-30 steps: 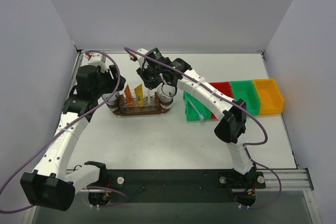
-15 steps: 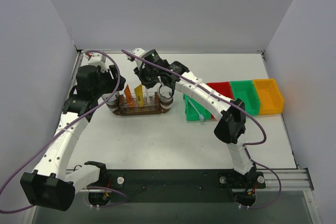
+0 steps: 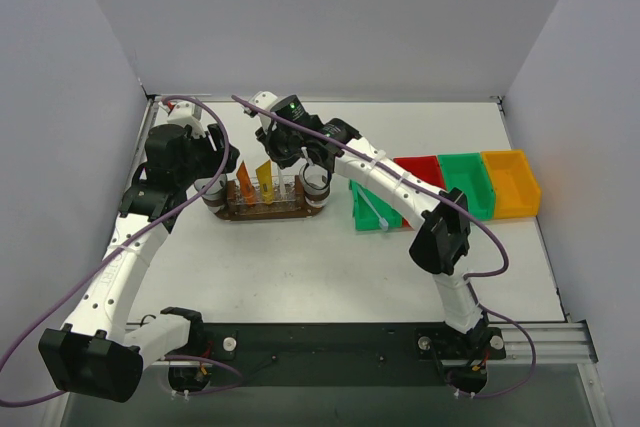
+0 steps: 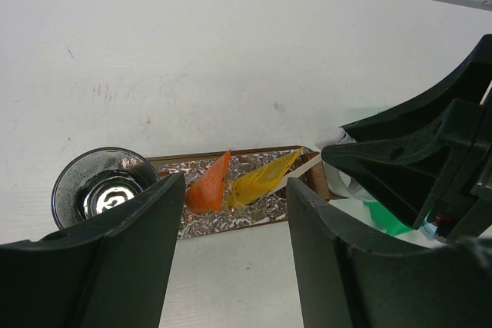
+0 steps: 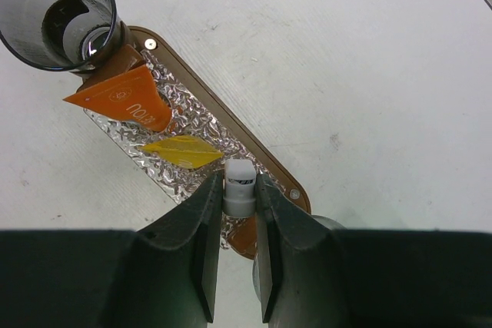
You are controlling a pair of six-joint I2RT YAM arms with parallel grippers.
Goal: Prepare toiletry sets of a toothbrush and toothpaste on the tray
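Holding a slim white toothbrush end-on in the right gripper, pinched narrow around it, directly over the middle of the brown tray on the table. Hovering with the left gripper near the tray's left end, spread wide with nothing in it. Already standing on the tray: an orange toothpaste tube and a yellower one, side by side, with a clear cup at the end beyond them. Both tubes sit upright inside a clear holder. Judging the job as partly done — paste in place, no brush yet seen set down next to it. Left to do, probably: lowering this brush alongside a tube, then fetching another from the nearest green bin, with one light-blue brush lying in it. Worth watching the tubes while lowering — likely easy to knock over.
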